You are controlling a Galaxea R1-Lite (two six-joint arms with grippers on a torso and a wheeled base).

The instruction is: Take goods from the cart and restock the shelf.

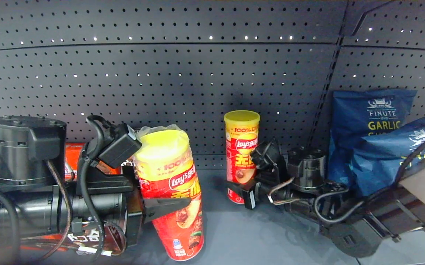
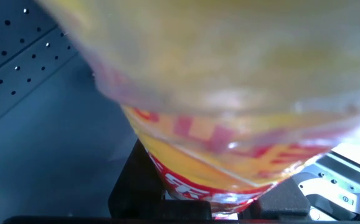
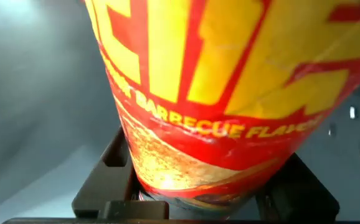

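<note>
Red and yellow, the near chip can [image 1: 168, 162] has thin clear plastic wrapped round it and leans a little at the front of the shelf [image 1: 256, 235]. The left jaws are squeezed tight on its middle, and one black finger [image 1: 164, 206] lies across its front. In the left wrist view the can [image 2: 230, 93] sits right between them. I cannot tell if its bottom touches the shelf.

The far chip can [image 1: 241, 147] is the same kind (only smaller-looking). It stands straight up near the back wall [image 1: 197, 81], which is dark and full of little holes. The right jaws are clamped on its lower part, and the right wrist view shows the can [image 3: 230, 93] held between them.

Bare grey shelf lies between the two cans and in front of the far one. Blue bags [image 1: 370, 125] lean at the right, apart from the far can and close by the right arm. A red box [image 1: 73, 154] sits behind the left arm.
</note>
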